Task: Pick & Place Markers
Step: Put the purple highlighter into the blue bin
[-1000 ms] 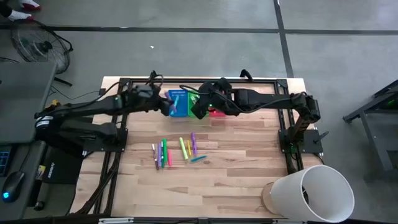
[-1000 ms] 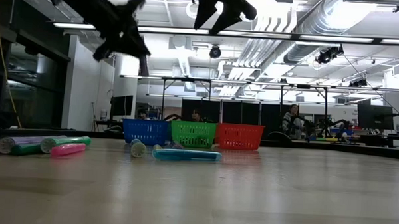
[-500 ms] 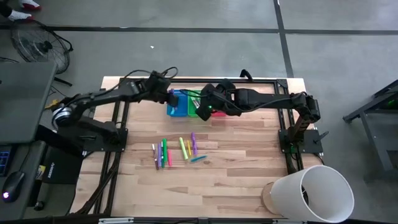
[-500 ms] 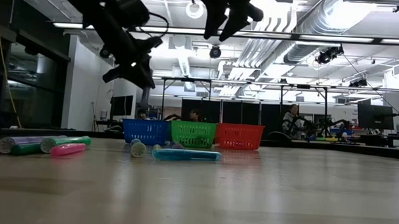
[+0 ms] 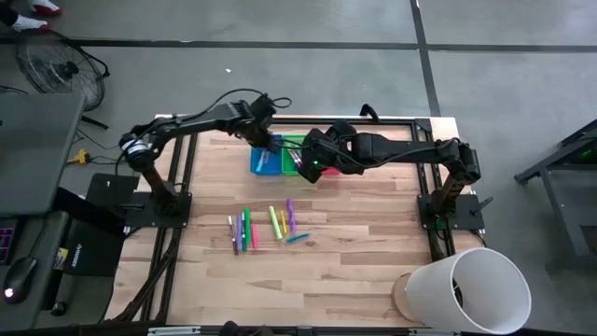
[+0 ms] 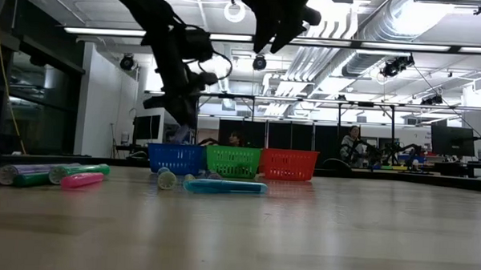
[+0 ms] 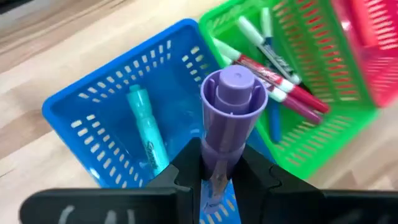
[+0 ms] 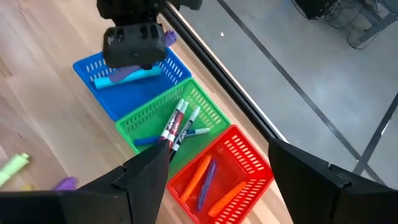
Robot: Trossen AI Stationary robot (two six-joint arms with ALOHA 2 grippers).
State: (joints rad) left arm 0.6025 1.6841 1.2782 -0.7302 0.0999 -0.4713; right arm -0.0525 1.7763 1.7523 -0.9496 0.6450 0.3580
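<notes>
Overhead and wrist views of the sorting job partway through. The desk [image 5: 373, 271] carries three mesh baskets in a row near its far edge, and a loose group of markers [image 5: 263, 227] lies around the middle, well apart from the baskets; I count roughly ten there, in green, pink, yellow, purple and teal, so I judge the larger share of the work remains. The blue basket [image 7: 93, 118] holds one teal marker [image 7: 146, 134]; the green basket [image 8: 163, 121] holds several thin red, white and blue pens; the red basket [image 8: 217, 171] holds two orange sticks and a purple one. My left gripper [image 7: 217, 171] hangs directly over the blue basket, its fingers pinching a purple marker [image 7: 229, 118] upright by the barrel, cap toward the wrist camera; I judge the step in hand to be lowering and letting go of it there. My right gripper [image 5: 300, 161] hovers above the green basket with its fingers spread wide and nothing between them; in my view its next call is the loose group mid-desk
</notes>
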